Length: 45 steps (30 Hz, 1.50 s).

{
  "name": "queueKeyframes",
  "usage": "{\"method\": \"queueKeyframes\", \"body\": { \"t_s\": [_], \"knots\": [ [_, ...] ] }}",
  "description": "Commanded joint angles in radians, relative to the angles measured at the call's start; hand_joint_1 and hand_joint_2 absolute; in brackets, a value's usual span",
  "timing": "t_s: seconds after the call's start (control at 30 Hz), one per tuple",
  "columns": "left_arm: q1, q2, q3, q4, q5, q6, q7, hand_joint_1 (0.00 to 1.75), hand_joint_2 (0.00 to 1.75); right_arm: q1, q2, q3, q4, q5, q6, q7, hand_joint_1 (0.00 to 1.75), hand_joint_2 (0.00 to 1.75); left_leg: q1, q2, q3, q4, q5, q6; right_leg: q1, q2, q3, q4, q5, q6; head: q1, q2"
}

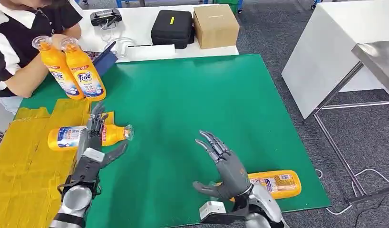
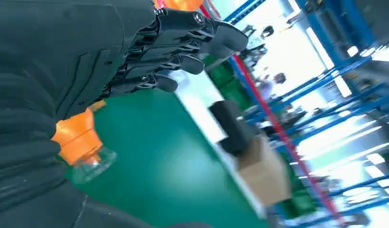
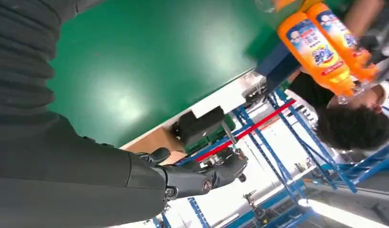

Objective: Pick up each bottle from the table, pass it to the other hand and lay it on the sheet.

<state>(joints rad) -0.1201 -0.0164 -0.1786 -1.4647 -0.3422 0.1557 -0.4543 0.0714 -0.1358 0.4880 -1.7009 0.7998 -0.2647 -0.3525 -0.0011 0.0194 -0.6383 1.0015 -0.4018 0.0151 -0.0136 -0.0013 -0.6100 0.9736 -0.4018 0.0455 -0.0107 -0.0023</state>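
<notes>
An orange detergent bottle (image 1: 64, 137) lies on its side, its body on the yellow sheet (image 1: 26, 161) and its clear cap over the green mat (image 1: 183, 104). My left hand (image 1: 93, 142) hovers over its neck with fingers straight and thumb spread, gripping nothing. The left wrist view has the bottle's neck and cap (image 2: 81, 142) beneath the extended fingers (image 2: 183, 42). My right hand (image 1: 226, 166) is open above the mat, fingers spread. Just behind it a second orange bottle (image 1: 278, 183) lies near the mat's front right corner. A person sits behind two upright bottles (image 1: 73, 71) at the mat's far left.
The person (image 1: 16, 42) sits at the far left corner. Behind the mat a white table carries a black case (image 1: 171, 27), a cardboard box (image 1: 215, 24) and a controller (image 1: 106, 17). A white table and metal frame (image 1: 345, 61) stand to the right.
</notes>
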Motion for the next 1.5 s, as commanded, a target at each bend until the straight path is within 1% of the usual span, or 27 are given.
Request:
{"method": "queueKeyframes", "body": {
  "t_s": [0.03,0.17,0.2,0.23,0.3,0.33,0.43,0.47,0.5,0.57,0.6,0.63,0.73,0.77,0.83,0.9,0.93,1.0,1.03,1.13,1.17,1.27,1.33,1.37,1.43,1.47,1.5],
  "knots": [
    [0.07,-0.019,0.066,-0.142,0.043,-0.058,-0.01,0.0,1.75,0.072,-0.106,-0.068,-0.035,0.185,-0.037,0.059,0.0,1.75,0.001,-0.002,0.006,0.001,-0.003,-0.001,0.001,-0.001,0.006,0.0,-0.003,-0.002,0.0,0.0],
    [0.035,-0.021,0.073,-0.095,0.051,-0.065,0.001,0.0,1.75,0.087,-0.213,-0.073,-0.016,0.225,0.007,0.093,0.0,1.75,0.002,-0.005,0.008,0.001,-0.004,-0.001,0.001,-0.003,0.01,0.0,-0.004,-0.002,0.0,0.0],
    [0.028,-0.023,0.073,-0.087,0.053,-0.067,0.001,0.0,1.75,0.096,-0.246,-0.071,-0.011,0.23,0.028,0.098,0.0,1.75,0.001,-0.004,0.005,0.0,-0.001,0.0,0.001,-0.003,0.005,-0.001,-0.002,-0.001,0.0,0.0],
    [0.023,-0.024,0.073,-0.081,0.054,-0.069,0.002,0.0,1.75,0.104,-0.266,-0.072,-0.005,0.232,0.039,0.106,0.0,1.75,0.001,-0.004,0.006,0.0,-0.002,0.0,0.001,-0.003,0.007,-0.001,-0.002,-0.001,0.0,0.0],
    [0.021,-0.025,0.072,-0.076,0.054,-0.069,0.002,0.0,1.75,0.111,-0.275,-0.074,-0.002,0.232,0.034,0.105,0.0,1.75,0.001,-0.006,0.008,0.001,-0.003,0.0,0.001,-0.004,0.01,-0.001,-0.003,-0.001,0.0,0.0],
    [0.022,-0.025,0.071,-0.076,0.054,-0.069,0.002,0.0,1.75,0.113,-0.278,-0.072,-0.004,0.232,0.033,0.106,0.0,1.75,0.001,-0.004,0.005,0.0,-0.001,0.0,0.0,-0.003,0.006,-0.001,-0.002,-0.001,0.0,0.0],
    [0.026,-0.024,0.067,-0.076,0.055,-0.068,0.002,0.0,1.75,0.134,-0.339,-0.06,-0.006,0.221,0.062,0.163,0.0,1.75,0.0,-0.004,0.009,0.0,-0.003,0.0,0.0,-0.002,0.01,-0.001,-0.003,-0.002,0.0,0.0],
    [0.027,-0.023,0.067,-0.076,0.058,-0.068,0.0,0.0,1.75,0.144,-0.36,-0.063,-0.007,0.204,0.074,0.182,0.0,1.75,-0.001,-0.004,0.005,0.0,-0.001,0.0,-0.001,-0.003,0.006,-0.001,-0.002,-0.001,0.0,0.0],
    [0.029,-0.022,0.068,-0.078,0.061,-0.068,-0.002,0.0,1.75,0.159,-0.392,-0.07,-0.011,0.191,0.084,0.197,0.0,1.75,0.0,-0.004,0.006,0.0,-0.002,0.0,0.0,-0.003,0.007,-0.001,-0.002,-0.001,0.0,0.0],
    [0.027,-0.02,0.069,-0.079,0.066,-0.066,-0.005,0.0,1.75,0.175,-0.424,-0.084,-0.01,0.167,0.087,0.205,0.0,1.75,0.0,-0.006,0.008,0.001,-0.003,0.0,0.0,-0.004,0.009,0.0,-0.004,-0.001,0.0,0.0],
    [0.027,-0.021,0.072,-0.08,0.07,-0.065,-0.005,0.0,1.75,0.179,-0.428,-0.098,-0.003,0.166,0.084,0.216,0.0,1.75,0.0,-0.006,0.009,0.001,-0.003,0.0,0.0,-0.004,0.01,0.0,-0.004,-0.002,0.0,0.0],
    [0.028,-0.022,0.074,-0.082,0.072,-0.064,-0.006,0.0,1.75,0.18,-0.427,-0.106,0.004,0.18,0.085,0.233,0.0,1.75,-0.001,-0.004,0.005,0.0,-0.001,0.0,0.0,-0.003,0.006,0.0,-0.002,-0.001,0.0,0.0],
    [0.029,-0.023,0.075,-0.085,0.074,-0.064,-0.005,0.0,1.75,0.178,-0.426,-0.113,0.012,0.187,0.088,0.247,0.0,1.75,0.0,-0.003,0.009,0.001,-0.004,0.0,0.0,-0.001,0.01,0.0,-0.003,-0.002,0.0,0.0],
    [0.029,-0.023,0.075,-0.085,0.074,-0.064,-0.005,0.0,1.75,0.178,-0.426,-0.113,0.012,0.187,0.088,0.247,0.0,1.75,0.0,-0.002,0.004,0.0,-0.001,0.0,0.0,-0.001,0.005,-0.001,-0.001,-0.001,0.0,0.0],
    [0.029,-0.023,0.075,-0.085,0.074,-0.064,-0.005,0.0,1.75,0.178,-0.426,-0.113,0.012,0.187,0.088,0.247,0.0,1.75,0.0,-0.003,0.006,0.0,-0.002,0.0,0.0,-0.001,0.007,-0.001,-0.001,-0.001,0.0,0.0],
    [0.037,-0.025,0.073,-0.094,0.076,-0.063,-0.005,0.0,1.75,0.177,-0.428,-0.118,0.019,0.205,0.097,0.282,0.0,1.75,0.001,-0.004,0.01,0.001,-0.004,-0.001,0.001,-0.002,0.01,0.0,-0.004,-0.002,0.0,0.0],
    [0.041,-0.025,0.072,-0.097,0.077,-0.063,-0.005,0.0,1.75,0.18,-0.428,-0.126,0.023,0.202,0.097,0.287,0.0,1.75,0.0,-0.002,0.005,0.0,-0.001,0.0,0.0,-0.001,0.006,-0.001,-0.001,-0.001,0.0,0.0],
    [0.048,-0.025,0.073,-0.104,0.077,-0.06,-0.005,0.0,1.75,0.188,-0.441,-0.138,0.027,0.204,0.109,0.306,0.0,1.75,0.0,-0.002,0.008,0.0,-0.003,0.0,0.001,-0.001,0.008,-0.001,-0.002,-0.001,0.0,0.0],
    [0.051,-0.025,0.075,-0.107,0.078,-0.059,-0.004,0.0,1.75,0.191,-0.445,-0.144,0.03,0.213,0.116,0.323,0.0,1.75,-0.001,-0.002,0.005,0.0,-0.001,0.0,0.0,-0.001,0.005,-0.001,-0.001,-0.001,0.0,0.0],
    [0.067,-0.029,0.082,-0.12,0.081,-0.057,0.001,0.0,1.75,0.191,-0.441,-0.158,0.037,0.273,0.118,0.374,0.0,1.75,0.0,-0.003,0.01,0.0,-0.004,0.0,0.0,-0.001,0.01,-0.001,-0.003,-0.002,0.0,0.0],
    [0.072,-0.029,0.083,-0.122,0.081,-0.058,0.002,0.0,1.75,0.186,-0.436,-0.158,0.04,0.287,0.122,0.385,0.0,1.75,0.0,-0.002,0.007,0.0,-0.002,0.0,0.0,0.0,0.007,-0.001,-0.002,-0.001,0.0,0.0],
    [0.088,-0.035,0.093,-0.129,0.079,-0.059,0.014,0.0,1.75,0.17,-0.422,-0.158,0.057,0.38,0.145,0.46,0.0,1.75,0.0,0.0,0.007,-0.001,-0.002,0.0,0.0,0.001,0.007,-0.002,-0.001,-0.001,0.0,0.0],
    [0.095,-0.036,0.099,-0.129,0.078,-0.058,0.016,0.0,1.75,0.166,-0.417,-0.162,0.065,0.387,0.153,0.472,0.0,1.75,0.001,0.0,0.011,0.0,-0.004,-0.001,0.001,0.002,0.01,-0.002,-0.003,-0.002,0.0,0.0],
    [0.097,-0.036,0.102,-0.129,0.078,-0.058,0.017,0.0,1.75,0.164,-0.414,-0.163,0.071,0.394,0.163,0.484,0.0,1.75,0.0,-0.001,0.006,-0.001,-0.002,0.0,0.0,0.0,0.006,-0.002,-0.001,-0.001,0.0,0.0],
    [0.099,-0.038,0.107,-0.129,0.078,-0.059,0.02,0.0,1.75,0.16,-0.409,-0.164,0.079,0.4,0.169,0.492,0.0,1.75,0.001,-0.001,0.009,0.0,-0.003,-0.001,0.001,0.001,0.009,-0.002,-0.002,-0.002,0.0,0.0],
    [0.099,-0.038,0.107,-0.129,0.078,-0.059,0.02,0.0,1.75,0.16,-0.409,-0.164,0.079,0.4,0.169,0.492,0.0,1.75,0.0,0.0,0.005,-0.001,-0.001,0.0,0.0,0.001,0.005,-0.002,0.0,-0.001,0.0,0.0],
    [0.099,-0.038,0.107,-0.129,0.078,-0.059,0.02,0.0,1.75,0.16,-0.409,-0.164,0.079,0.4,0.169,0.492,0.0,1.75,0.0,-0.001,0.007,-0.001,-0.002,0.0,0.001,0.001,0.007,-0.002,-0.001,-0.001,0.0,0.0]
  ]
}}
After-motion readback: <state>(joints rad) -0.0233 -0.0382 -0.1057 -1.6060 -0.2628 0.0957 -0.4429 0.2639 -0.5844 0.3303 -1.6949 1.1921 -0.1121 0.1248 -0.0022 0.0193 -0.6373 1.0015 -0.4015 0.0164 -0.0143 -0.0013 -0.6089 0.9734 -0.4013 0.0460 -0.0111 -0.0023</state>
